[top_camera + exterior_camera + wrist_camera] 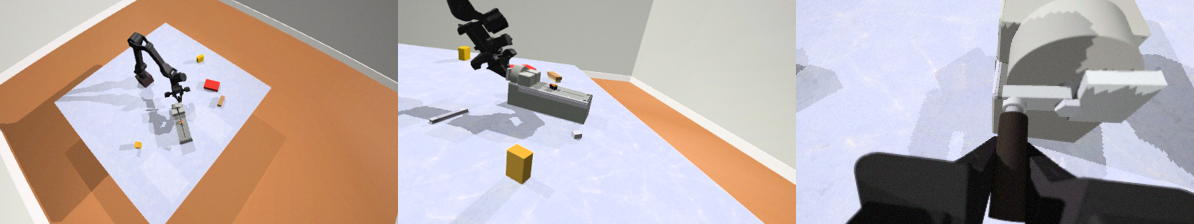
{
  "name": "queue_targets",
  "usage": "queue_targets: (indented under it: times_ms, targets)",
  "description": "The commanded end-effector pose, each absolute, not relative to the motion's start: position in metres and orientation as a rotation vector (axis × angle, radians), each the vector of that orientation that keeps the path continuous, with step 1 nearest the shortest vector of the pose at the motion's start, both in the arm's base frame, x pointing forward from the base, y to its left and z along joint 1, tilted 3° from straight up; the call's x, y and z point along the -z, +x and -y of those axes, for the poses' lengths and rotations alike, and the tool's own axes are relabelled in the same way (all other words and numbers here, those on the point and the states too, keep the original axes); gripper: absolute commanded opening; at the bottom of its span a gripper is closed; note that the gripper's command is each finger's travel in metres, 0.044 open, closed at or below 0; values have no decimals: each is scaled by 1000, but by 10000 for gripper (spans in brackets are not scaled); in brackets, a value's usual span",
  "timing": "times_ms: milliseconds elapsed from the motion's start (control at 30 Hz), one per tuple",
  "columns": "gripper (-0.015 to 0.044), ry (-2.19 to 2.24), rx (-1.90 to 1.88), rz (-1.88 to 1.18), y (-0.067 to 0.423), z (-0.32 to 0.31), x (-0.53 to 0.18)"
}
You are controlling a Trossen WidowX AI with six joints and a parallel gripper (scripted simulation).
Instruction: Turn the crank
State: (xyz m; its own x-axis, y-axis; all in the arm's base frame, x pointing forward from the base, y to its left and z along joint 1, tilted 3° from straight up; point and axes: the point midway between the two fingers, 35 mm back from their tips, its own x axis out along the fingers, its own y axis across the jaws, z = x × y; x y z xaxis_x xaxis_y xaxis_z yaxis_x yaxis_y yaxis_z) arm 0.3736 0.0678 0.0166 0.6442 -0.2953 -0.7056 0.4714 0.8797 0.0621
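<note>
A grey box-shaped machine lies on the pale mat. Its round crank wheel is at the end nearest the arm. A dark cylindrical handle sticks out from the crank arm. My gripper is shut on this handle. The slide's red pointer sits on the machine's top track, about a third of the way along from the crank end. The brass marks are too small to tell apart.
A red block, a tan block and a yellow cube lie beyond the machine. Another yellow block, a small grey piece and a thin grey bar lie nearer.
</note>
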Motion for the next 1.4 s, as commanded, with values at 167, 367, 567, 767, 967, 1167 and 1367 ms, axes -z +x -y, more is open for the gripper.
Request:
queue_targets:
  times_ms: [167, 367, 567, 767, 967, 1167, 1367]
  targets:
    - [0, 253, 445, -759, 371, -64, 0]
    - [0, 252, 445, -759, 369, -60, 4]
    - [0, 252, 445, -760, 368, -57, 7]
    - [0, 252, 445, -760, 366, -54, 9]
    - [0, 252, 445, -760, 365, -52, 11]
    - [0, 252, 445, -760, 364, -51, 11]
    - [0, 252, 445, -760, 363, -49, 12]
